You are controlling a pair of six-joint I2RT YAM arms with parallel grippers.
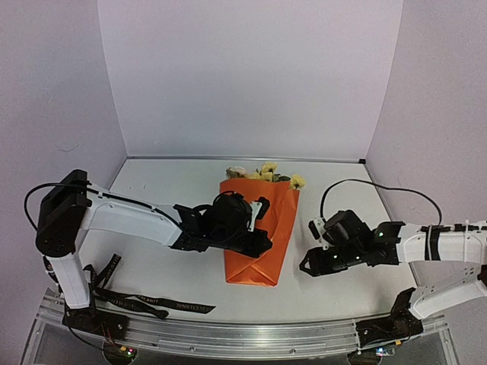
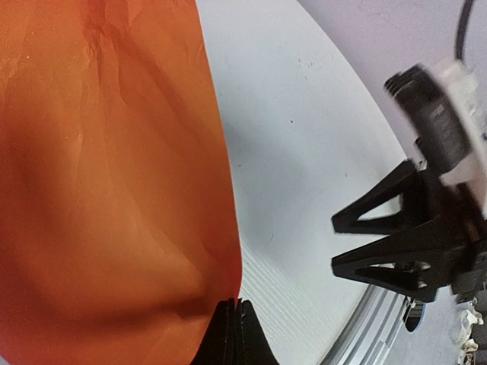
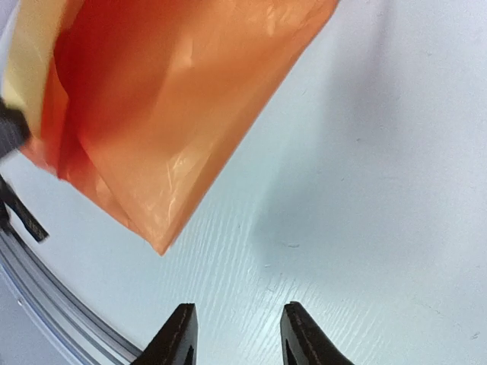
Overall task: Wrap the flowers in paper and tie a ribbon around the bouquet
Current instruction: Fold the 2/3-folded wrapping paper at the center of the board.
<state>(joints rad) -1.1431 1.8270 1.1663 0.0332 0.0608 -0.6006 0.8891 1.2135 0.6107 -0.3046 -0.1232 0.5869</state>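
Item 1. Bouquet (image 1: pixel 278 228): a cone of glossy bright orange paper (image 2: pixel 114 167) lying flat at mid-table, open mouth to the far side, folded point toward the arms. The wrap looks done but unsecured, so it probably needs pinning to stay closed.

Item 2. Flowers (image 1: pixel 266 173): pale yellow and cream blooms with green leaves, showing only at the bouquet's far mouth. The stems are hidden inside the paper.

Item 3. Left gripper (image 2: pixel 234 304): black fingers pressed together with no gap, tips at the bouquet's right-hand edge, arm lying across the cone. It is judged to be holding the fold down. Whether any paper is nipped between the tips cannot be told.

Item 4. Right gripper (image 3: pixel 237 310): just right of the bouquet's near point and clear of it, fingers moderately apart with bare table between them, gripping nothing.

Item 5. Ribbon (image 1: pixel 152 302): a long narrow black fabric band with light lettering, lying loose well to the near left of the bouquet, untied. Tying remains to be done.

Item 6. Table (image 1: pixel 175 182): a white flat surface under the bouquet.
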